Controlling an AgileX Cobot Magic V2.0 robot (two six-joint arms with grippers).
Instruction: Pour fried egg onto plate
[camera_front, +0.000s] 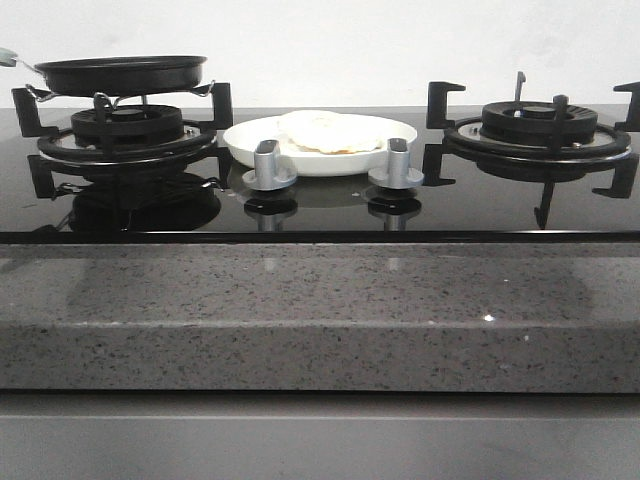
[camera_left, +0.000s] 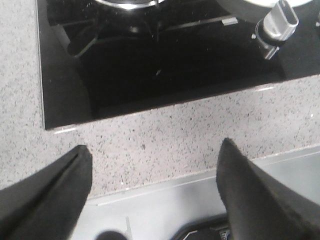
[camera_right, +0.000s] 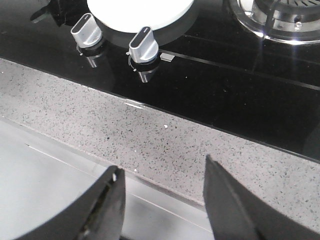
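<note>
Front view, left to right: black pan (camera_front: 120, 73) up on left burner (camera_front: 125, 135), white plate (camera_front: 320, 143) in middle of stove behind two silver knobs (camera_front: 272, 163), fried egg (camera_front: 328, 131) lying on plate, right burner (camera_front: 537, 125) bare. Left pincer (camera_left: 152, 192) spread wide, empty, pointing down over speckled tabletop (camera_left: 165, 135) at near edge of stove. Right pincer (camera_right: 162, 207) spread wide too, empty, over same tabletop, near the knobs and the plate.
</note>
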